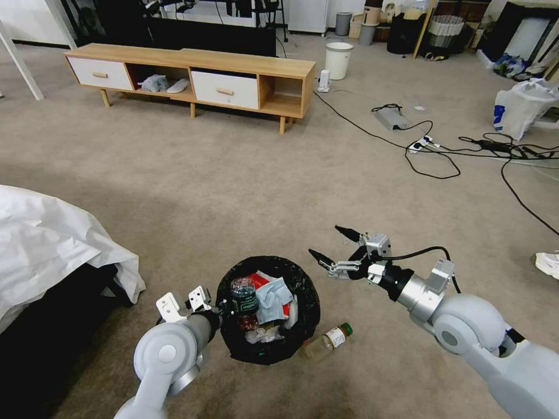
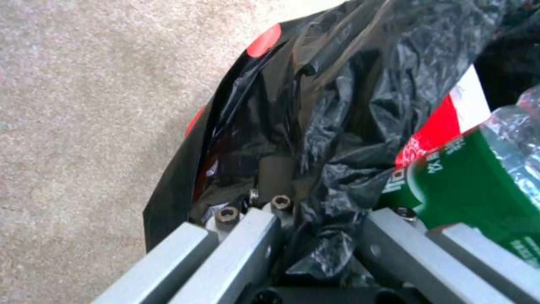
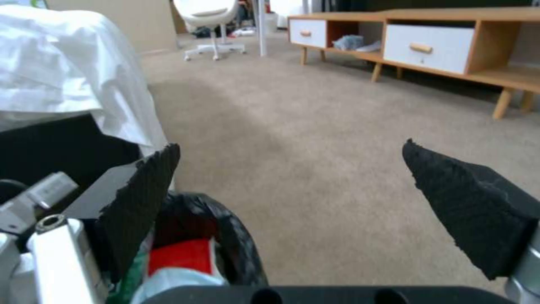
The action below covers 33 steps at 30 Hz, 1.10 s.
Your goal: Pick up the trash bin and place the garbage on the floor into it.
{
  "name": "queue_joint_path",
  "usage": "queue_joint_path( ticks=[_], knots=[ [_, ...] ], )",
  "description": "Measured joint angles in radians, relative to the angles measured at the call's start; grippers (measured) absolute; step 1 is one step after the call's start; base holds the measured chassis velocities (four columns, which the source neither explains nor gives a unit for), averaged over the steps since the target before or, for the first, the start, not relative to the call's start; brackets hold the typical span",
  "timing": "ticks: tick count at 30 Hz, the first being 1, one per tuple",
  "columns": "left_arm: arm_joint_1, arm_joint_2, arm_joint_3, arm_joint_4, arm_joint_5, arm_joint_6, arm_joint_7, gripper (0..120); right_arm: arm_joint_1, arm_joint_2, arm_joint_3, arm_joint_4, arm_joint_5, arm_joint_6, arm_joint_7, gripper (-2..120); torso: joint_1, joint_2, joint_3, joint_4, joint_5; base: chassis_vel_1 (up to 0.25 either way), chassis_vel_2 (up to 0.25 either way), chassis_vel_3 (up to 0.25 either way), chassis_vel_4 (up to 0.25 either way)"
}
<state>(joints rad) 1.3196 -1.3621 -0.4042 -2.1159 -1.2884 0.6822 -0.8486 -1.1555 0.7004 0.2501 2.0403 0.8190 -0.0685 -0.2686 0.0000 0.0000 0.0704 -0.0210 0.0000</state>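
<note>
Left claw (image 1: 216, 317): sitting at the near-left rim of the small round trash bin lined with crinkled glossy black plastic (image 1: 308, 302), its grey fingers (image 2: 247, 236) clamping a fold of the black liner in the left wrist view

Trash bin: resting on the beige-grey short-pile carpet floor (image 1: 233, 186) just ahead of the robot, holding a clear bottle with a green label (image 1: 243, 295), a bluish tissue (image 1: 273, 299), a red wrapper (image 1: 259, 280) and white tissue (image 1: 265, 333)

Clear green-capped bottle with a white label (image 1: 327, 341): lying on its side on the floor, touching the bin's right side

Right claw (image 1: 333, 247): hovering above the floor just beyond the bin's right rim, black-tipped fingers (image 3: 472, 211) spread wide, gripping nothing

White sheet (image 1: 52, 244): draping over a dark mass at the left

Low wooden cabinet with white drawers (image 1: 192, 75): standing farther off; black cables (image 1: 431, 157) trailing at far right
</note>
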Motion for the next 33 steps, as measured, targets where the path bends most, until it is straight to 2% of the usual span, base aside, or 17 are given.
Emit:
queue_joint_path(
  ticks=[4, 12, 14, 15, 17, 18, 21, 23, 24, 25, 27, 28, 29, 30, 31, 33],
  knots=[
    [-0.002, 0.0, 0.0, 0.007, 0.008, 0.0, 0.006, 0, 0.0, 0.012, -0.004, -0.025, -0.008, -0.002, 0.005, 100, 0.0, 0.0, 0.0, -0.0004, 0.0, 0.0, 0.0, 0.0, 0.0],
    [-0.012, 0.007, -0.011, 0.028, 0.057, -0.005, 0.031, 0, -0.022, 0.071, -0.042, -0.051, 0.042, -0.028, 0.123, 100, 0.0, 0.0, 0.0, -0.0002, -0.0001, 0.0, 0.0, 0.0, 0.0],
    [-0.019, 0.006, -0.016, 0.034, 0.076, -0.007, 0.04, 0, -0.029, 0.097, -0.067, -0.054, 0.099, -0.048, 0.229, 100, 0.0, 0.0, 0.0, -0.0003, -0.0001, 0.0, 0.0, 0.0, 0.0],
    [-0.019, 0.006, -0.016, 0.034, 0.076, -0.007, 0.04, 0, -0.029, 0.097, -0.067, -0.054, 0.099, -0.048, 0.229, 100, 0.0, 0.0, 0.0, -0.0003, -0.0001, 0.0, 0.0, 0.0, 0.0],
    [-0.023, 0.004, -0.018, 0.036, 0.091, -0.008, 0.045, 0, -0.028, 0.117, -0.089, -0.061, 0.145, -0.074, 0.337, 100, 0.0, 0.0, 0.0, -0.0003, -0.0001, 0.0, 0.0, 0.0, 0.0],
    [-0.024, 0.001, -0.019, 0.037, 0.104, -0.009, 0.05, 0, -0.018, 0.133, -0.11, -0.069, 0.185, -0.091, 0.429, 100, 0.0, 0.0, 0.0, -0.0003, -0.0001, 0.0, 0.0, 0.0, 0.0],
    [-0.024, 0.001, -0.02, 0.038, 0.112, -0.009, 0.054, 0, -0.014, 0.137, -0.116, -0.07, 0.201, -0.097, 0.457, 100, 0.0, 0.0, 0.0, -0.0003, 0.0, 0.0, 0.0, 0.0, 0.0],
    [-0.022, 0.0, -0.027, 0.04, 0.152, -0.011, 0.071, 0, 0.012, 0.165, -0.152, -0.076, 0.303, -0.128, 0.608, 100, 0.0, 0.0, 0.0, 0.0002, 0.0, 0.0, 0.0, 0.0, 0.0],
    [-0.021, 0.0, -0.028, 0.04, 0.154, -0.011, 0.072, 0, 0.021, 0.173, -0.163, -0.077, 0.338, -0.134, 0.649, 100, 0.0, 0.0, 0.0, 0.0, -0.0001, 0.0, 0.0, 0.0, 0.0],
    [-0.021, 0.0, -0.028, 0.04, 0.154, -0.011, 0.072, 0, 0.021, 0.173, -0.163, -0.077, 0.338, -0.134, 0.649, 100, 0.0, 0.0, 0.0, 0.0, -0.0001, 0.0, 0.0, 0.0, 0.0],
    [-0.022, 0.0, -0.03, 0.038, 0.155, -0.011, 0.074, 0, 0.047, 0.197, -0.195, -0.076, 0.45, -0.148, 0.779, 100, 0.0, 0.0, 0.0, -0.0004, -0.0001, 0.0, 0.0, 0.0, 0.0],
    [-0.022, 0.0, -0.03, 0.038, 0.155, -0.011, 0.074, 0, 0.047, 0.197, -0.195, -0.076, 0.45, -0.148, 0.779, 100, 0.0, 0.0, 0.0, -0.0004, -0.0001, 0.0, 0.0, 0.0, 0.0],
    [-0.023, 0.001, -0.03, 0.037, 0.156, -0.011, 0.075, 0, 0.06, 0.211, -0.209, -0.074, 0.503, -0.151, 0.844, 100, 0.0, 0.0, 0.0, -0.0003, -0.0001, 0.0, 0.0, 0.0, 0.0],
    [-0.029, 0.002, -0.028, 0.037, 0.156, -0.011, 0.075, 0, 0.084, 0.244, -0.224, -0.07, 0.592, -0.151, 0.966, 100, 0.0, 0.0, 0.0, 0.0, -0.0001, 0.0, 0.0, 0.0, 0.0],
    [-0.029, 0.002, -0.028, 0.037, 0.156, -0.011, 0.075, 0, 0.084, 0.244, -0.224, -0.07, 0.592, -0.151, 0.966, 100, 0.0, 0.0, 0.0, 0.0, -0.0001, 0.0, 0.0, 0.0, 0.0],
    [-0.035, 0.003, -0.024, 0.037, 0.155, -0.011, 0.077, 0, 0.111, 0.28, -0.245, -0.073, 0.679, -0.143, 1.088, 100, 0.0, 0.0, 0.0, -0.0003, -0.0002, 0.0, 0.0, 0.0, 0.0]
  ],
)
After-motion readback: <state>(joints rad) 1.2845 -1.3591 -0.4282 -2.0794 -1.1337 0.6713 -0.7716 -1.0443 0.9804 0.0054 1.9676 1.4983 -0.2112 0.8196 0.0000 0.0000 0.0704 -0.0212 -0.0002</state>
